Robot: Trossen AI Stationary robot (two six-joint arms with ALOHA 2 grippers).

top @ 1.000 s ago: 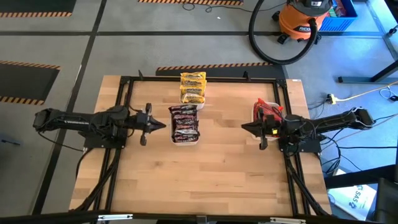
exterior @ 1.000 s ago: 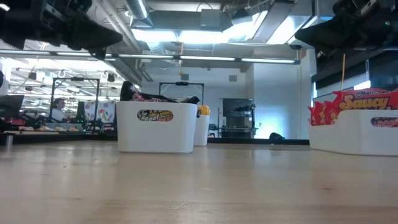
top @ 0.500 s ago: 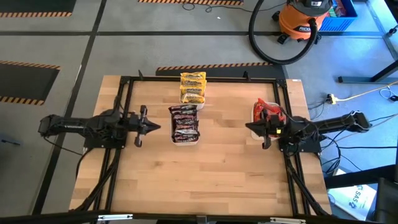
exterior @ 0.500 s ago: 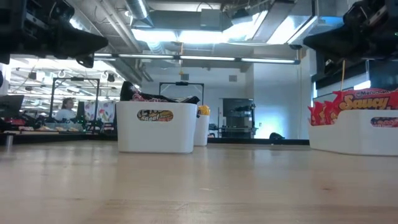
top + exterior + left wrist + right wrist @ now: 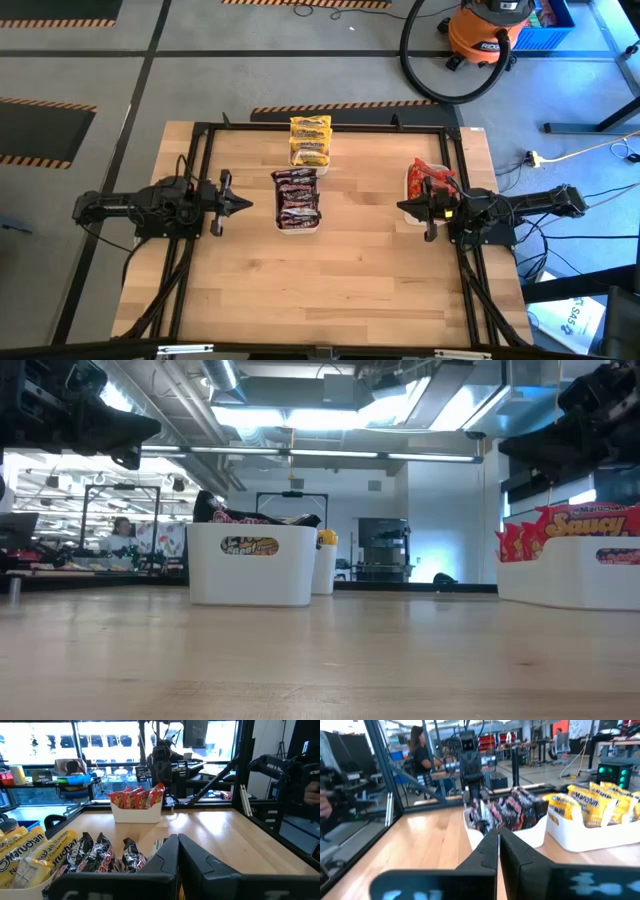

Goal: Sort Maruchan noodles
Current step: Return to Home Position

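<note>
Your high camera hangs far above and looks straight down on the whole wooden table (image 5: 330,290). Your low camera sits at table-top height and looks level across the wood into the room. The wrist cameras look forward, close over the left gripper (image 5: 177,839) and the right gripper (image 5: 498,833), facing each other's side. All four views share the white bin (image 5: 250,575) with the dark noodle packets (image 5: 100,856).

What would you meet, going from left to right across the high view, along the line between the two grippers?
left gripper → dark noodle packets in their white bin → right gripper
</note>
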